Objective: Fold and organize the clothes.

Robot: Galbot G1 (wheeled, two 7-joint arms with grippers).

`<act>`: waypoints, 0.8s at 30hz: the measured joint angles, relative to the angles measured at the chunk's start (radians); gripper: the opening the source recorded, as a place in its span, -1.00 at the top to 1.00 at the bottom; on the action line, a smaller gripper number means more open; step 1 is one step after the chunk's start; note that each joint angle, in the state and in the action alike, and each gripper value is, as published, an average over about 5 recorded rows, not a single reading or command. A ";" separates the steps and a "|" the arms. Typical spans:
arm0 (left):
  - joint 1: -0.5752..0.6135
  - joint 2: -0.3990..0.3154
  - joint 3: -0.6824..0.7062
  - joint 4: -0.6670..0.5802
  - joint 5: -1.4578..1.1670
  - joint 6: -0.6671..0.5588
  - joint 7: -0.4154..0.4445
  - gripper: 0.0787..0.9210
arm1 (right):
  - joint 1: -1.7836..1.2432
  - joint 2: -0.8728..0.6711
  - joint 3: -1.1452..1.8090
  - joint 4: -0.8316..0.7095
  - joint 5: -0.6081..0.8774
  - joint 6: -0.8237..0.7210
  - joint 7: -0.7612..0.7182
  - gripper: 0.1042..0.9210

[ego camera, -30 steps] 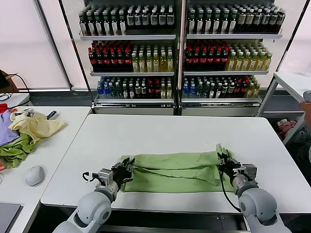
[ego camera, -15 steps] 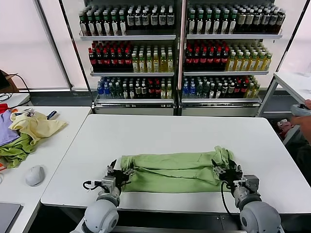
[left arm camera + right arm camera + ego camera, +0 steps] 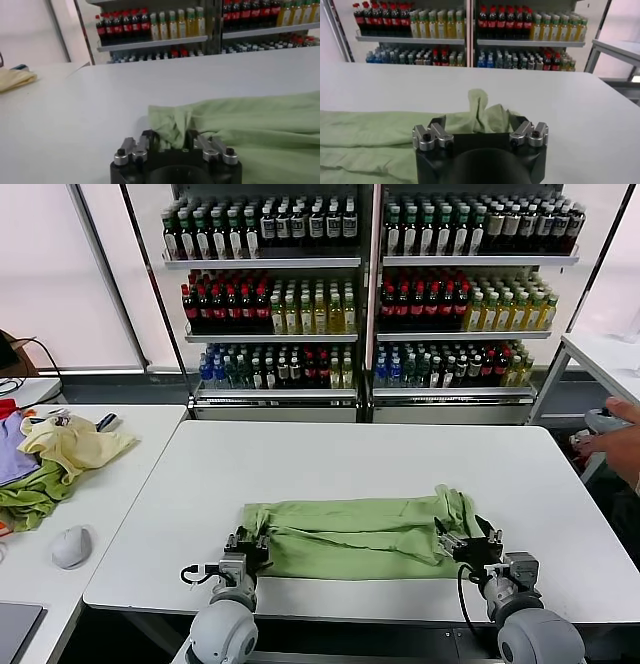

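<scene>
Two end effectors sit at the near edge of the white surface [image 3: 360, 454], one at each end of the light green shirt [image 3: 350, 532]. The left end effector [image 3: 246, 546] is at the shirt's left end; in the left wrist view its fingers [image 3: 142, 145] stand to either side of a bunched fold of green cloth, which rises between them, and it is still closing on the shirt [image 3: 240, 125]. The right end effector [image 3: 466, 542] is at the shirt's right end, and the right wrist view likewise shows a gathered tuft of the shirt [image 3: 395, 135] standing up between its two fingers [image 3: 525, 131], but it is open and not grasping the cloth.

The shirt lies flat as a long, narrow band across the near part of the surface, folded lengthwise with overlapping layers and a small rumpled peak at its right end. Beyond it the surface is bare white.

Off to the left, a second table [image 3: 110, 484] carries a grey mouse [image 3: 72, 546] near its front, then a heap of garments: a darker green one [image 3: 30, 494], a pale yellow one [image 3: 75, 444] and a purple one [image 3: 12, 449].

At the right edge of the head view a person's hand [image 3: 615, 439] shows beside another table. Farthest back, shelves [image 3: 370, 294] hold rows of bottles.
</scene>
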 measured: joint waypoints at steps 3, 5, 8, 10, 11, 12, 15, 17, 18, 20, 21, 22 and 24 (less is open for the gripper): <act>0.002 0.008 -0.017 -0.003 -0.030 0.005 0.007 0.56 | 0.004 -0.002 -0.001 0.005 0.010 0.000 0.001 -0.76; 0.002 0.017 -0.032 -0.008 -0.054 0.010 0.013 0.70 | 0.007 -0.004 -0.002 0.007 0.016 0.001 0.002 -0.76; 0.004 0.042 -0.065 -0.018 -0.092 0.021 0.024 0.85 | 0.014 -0.007 -0.005 0.009 0.024 0.001 0.002 -0.76; 0.006 0.065 -0.094 -0.027 -0.121 0.031 0.032 0.88 | 0.018 -0.008 -0.007 0.009 0.028 0.002 0.002 -0.76; 0.008 0.077 -0.112 -0.032 -0.136 0.035 0.036 0.88 | 0.021 -0.008 -0.008 0.009 0.030 0.002 0.002 -0.76; 0.010 0.091 -0.131 -0.036 -0.151 0.040 0.040 0.88 | 0.024 -0.008 -0.009 0.009 0.032 0.003 0.002 -0.76; 0.011 0.136 -0.195 -0.051 -0.198 0.049 0.053 0.88 | 0.033 -0.007 -0.014 0.009 0.036 0.003 0.003 -0.76; 0.007 0.168 -0.242 -0.063 -0.228 0.051 0.062 0.88 | 0.040 -0.005 -0.017 0.009 0.038 0.004 0.003 -0.76; 0.004 0.184 -0.265 -0.070 -0.244 0.051 0.067 0.88 | 0.042 -0.004 -0.017 0.009 0.038 0.004 0.004 -0.76; -0.004 0.214 -0.310 -0.084 -0.274 0.052 0.075 0.88 | 0.046 -0.002 -0.018 0.009 0.039 0.005 0.004 -0.76; -0.007 0.227 -0.332 -0.092 -0.290 0.052 0.077 0.88 | 0.046 -0.002 -0.018 0.009 0.039 0.006 0.004 -0.76; -0.009 0.238 -0.351 -0.101 -0.307 0.052 0.079 0.88 | 0.047 -0.002 -0.017 0.010 0.040 0.006 0.004 -0.76; -0.012 0.254 -0.384 -0.122 -0.345 0.052 0.081 0.88 | 0.046 -0.002 -0.015 0.014 0.041 0.008 0.005 -0.76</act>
